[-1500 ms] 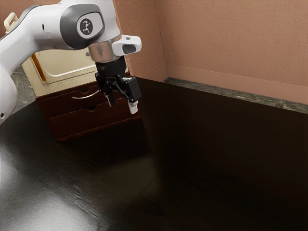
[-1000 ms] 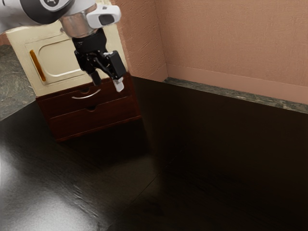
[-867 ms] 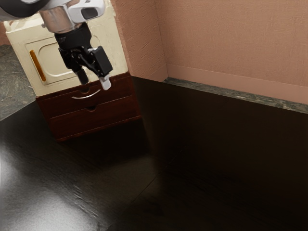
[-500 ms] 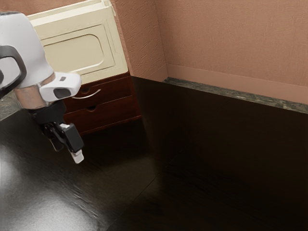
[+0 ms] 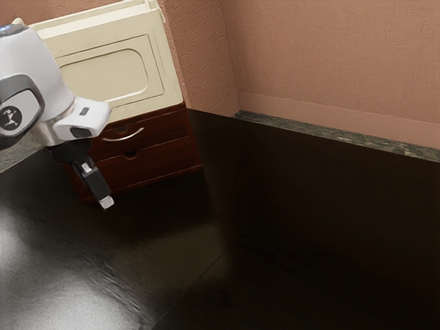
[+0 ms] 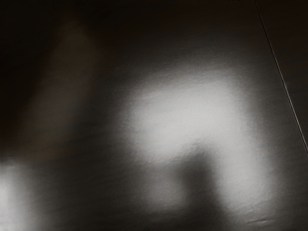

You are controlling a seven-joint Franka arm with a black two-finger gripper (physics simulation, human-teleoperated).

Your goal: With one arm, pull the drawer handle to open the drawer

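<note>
In the exterior view, my gripper points down over the black table, with part of the dark red drawer unit behind it. The curved silver handle is on the front of the upper drawer, above and to the exterior view's right of the gripper. A visible gap separates gripper and handle. The upper drawer looks closed, its front level with that of the lower drawer. My hand and gripper hide the unit's left end in that view.
A cream cabinet with a panelled front rests on top of the drawers. The glossy table stretches forward and to the exterior view's right; a pink wall rises behind. In the wrist view, the table surface carries bright reflections.
My hand has swept toward the exterior view's left, from in front of the drawers to a lower spot over the table. Since half a second ago it has turned and risen slightly. The drawers look unmoved.
</note>
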